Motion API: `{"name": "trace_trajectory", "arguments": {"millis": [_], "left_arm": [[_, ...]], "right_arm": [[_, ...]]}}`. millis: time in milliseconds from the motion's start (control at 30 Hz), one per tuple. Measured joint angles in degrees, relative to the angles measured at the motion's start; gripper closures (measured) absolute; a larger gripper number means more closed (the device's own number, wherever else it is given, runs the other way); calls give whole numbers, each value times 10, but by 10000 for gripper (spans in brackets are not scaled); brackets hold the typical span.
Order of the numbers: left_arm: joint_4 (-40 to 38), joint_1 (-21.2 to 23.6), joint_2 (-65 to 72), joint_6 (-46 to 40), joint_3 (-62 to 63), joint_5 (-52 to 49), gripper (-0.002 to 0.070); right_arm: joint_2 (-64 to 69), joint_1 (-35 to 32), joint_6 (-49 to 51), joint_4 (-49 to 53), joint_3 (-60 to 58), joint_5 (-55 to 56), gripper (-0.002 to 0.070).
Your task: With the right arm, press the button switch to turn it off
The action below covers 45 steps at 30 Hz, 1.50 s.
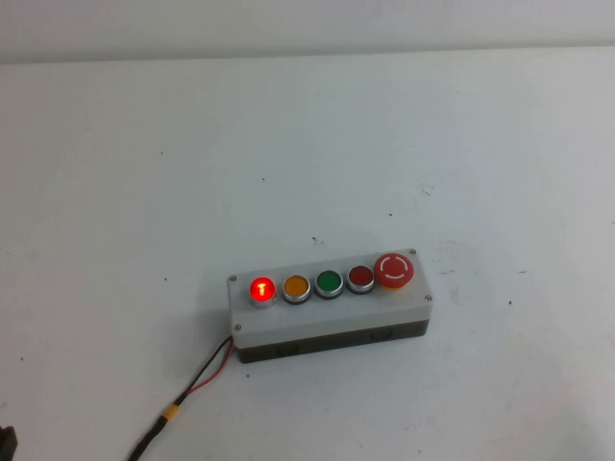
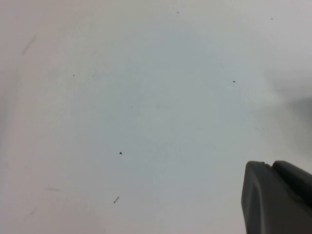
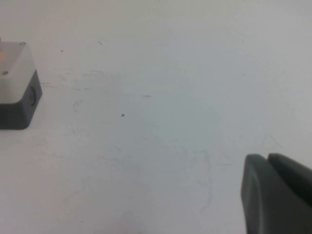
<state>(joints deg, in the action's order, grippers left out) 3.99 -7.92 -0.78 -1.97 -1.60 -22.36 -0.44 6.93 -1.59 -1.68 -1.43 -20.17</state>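
The button switch (image 1: 261,288) is a small round red button with a silver rim, lit, at the left end of the row on the grey box (image 1: 327,322). It neighbours the orange button (image 1: 296,287). Only the tip of my left gripper shows in the high view, at the bottom-left corner. My right gripper (image 3: 267,156) shows only in the right wrist view, shut and empty, low over bare table. It is well apart from the box's end (image 3: 17,83), which shows at that picture's edge. My left gripper (image 2: 269,164) is shut and empty over bare table.
The row continues with a green button (image 1: 329,282), a darker red button (image 1: 360,278) and a large red mushroom button (image 1: 394,270). A red and black cable (image 1: 207,370) runs from the box's left end toward the table's front. The white table (image 1: 480,144) surrounds the box.
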Motion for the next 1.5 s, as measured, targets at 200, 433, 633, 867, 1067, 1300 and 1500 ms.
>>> {"name": "trace_trajectory", "arguments": {"millis": [200, 433, 633, 867, 1067, 1300, 1500], "left_arm": [[0, 0, 0, 0, 0, 0, 677], [0, 0, 0, 0, 0, 0, 677], [0, 0, 0, 0, 0, 0, 677], [0, 0, 0, 0, 0, 0, 677], [0, 0, 0, 0, 0, 0, 677], [0, 0, 0, 0, 0, 0, 677], [0, 0, 0, 0, 0, 0, 677]], "right_arm": [[0, 0, 0, -136, 0, 46, 692], [0, 0, 0, -408, 0, 142, 692], [0, 0, 1, -482, 0, 161, 692], [63, 0, 0, -455, 91, -28, 692], [270, 0, 0, -344, 242, -253, 692], [507, 3, -30, -265, 415, -363, 692], [679, 115, -14, -199, 572, -379, 692]]}}
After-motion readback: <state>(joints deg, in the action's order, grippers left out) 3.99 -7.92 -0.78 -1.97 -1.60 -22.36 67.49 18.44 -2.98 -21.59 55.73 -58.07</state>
